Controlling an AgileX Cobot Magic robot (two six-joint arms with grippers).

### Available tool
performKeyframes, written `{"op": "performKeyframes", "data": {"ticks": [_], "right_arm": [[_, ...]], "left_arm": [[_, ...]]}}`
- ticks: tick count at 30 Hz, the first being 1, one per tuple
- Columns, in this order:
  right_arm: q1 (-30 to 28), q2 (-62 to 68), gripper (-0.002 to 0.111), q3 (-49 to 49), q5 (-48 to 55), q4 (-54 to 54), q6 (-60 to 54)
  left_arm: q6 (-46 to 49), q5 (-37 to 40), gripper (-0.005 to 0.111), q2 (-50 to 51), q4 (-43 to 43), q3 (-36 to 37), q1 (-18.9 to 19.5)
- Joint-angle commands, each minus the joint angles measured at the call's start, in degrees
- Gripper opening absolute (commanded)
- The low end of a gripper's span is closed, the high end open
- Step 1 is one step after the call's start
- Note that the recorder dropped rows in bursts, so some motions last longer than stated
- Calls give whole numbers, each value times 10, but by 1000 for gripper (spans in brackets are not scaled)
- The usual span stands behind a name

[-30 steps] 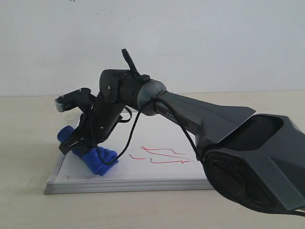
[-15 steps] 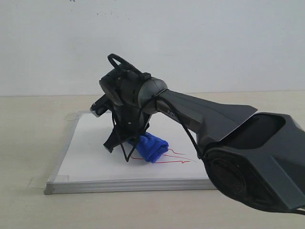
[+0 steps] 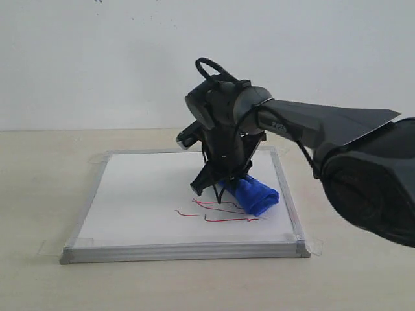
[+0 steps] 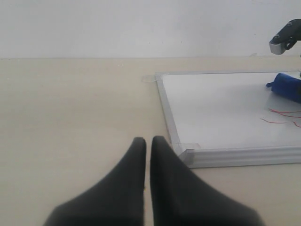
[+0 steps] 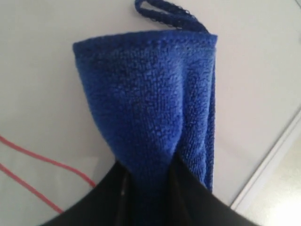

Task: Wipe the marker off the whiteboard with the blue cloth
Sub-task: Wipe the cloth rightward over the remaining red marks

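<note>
The right gripper (image 5: 146,188) pinches the blue cloth (image 3: 254,196) at 2 o'clock from the marker (image 3: 220,210) on the whiteboard (image 3: 142,194). If the cloth rides too high, it could miss lines. The left gripper (image 4: 148,146) has its fingers pressed together, holding nothing.

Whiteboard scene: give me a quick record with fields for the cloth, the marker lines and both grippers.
blue cloth: on the whiteboard, near its right edge in the exterior view
marker: red lines beside the cloth, not yet wiped
right gripper: shut on the cloth
left gripper: shut, empty, above the table by the whiteboard's corner
</note>
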Motion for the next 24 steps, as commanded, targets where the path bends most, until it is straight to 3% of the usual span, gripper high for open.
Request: {"op": "performKeyframes", "data": {"ticks": [1,8,15,19,24], "right_arm": [[-15,-17,0,28,5,19,9],[20,-17,0,28,-2,161,-8],[90,-17,0,28,-109,296,-97],[104,-17,0,28,-104,277,-138],[76,-11,0,28,-74,127,-51]], "left_arm": [[3,-4,4,2,-7,2,-5],[3,-4,4,2,-7,2,-5],[3,-4,4,2,-7,2,-5],[3,-4,4,2,-7,2,-5],[3,-4,4,2,-7,2,-5]]}}
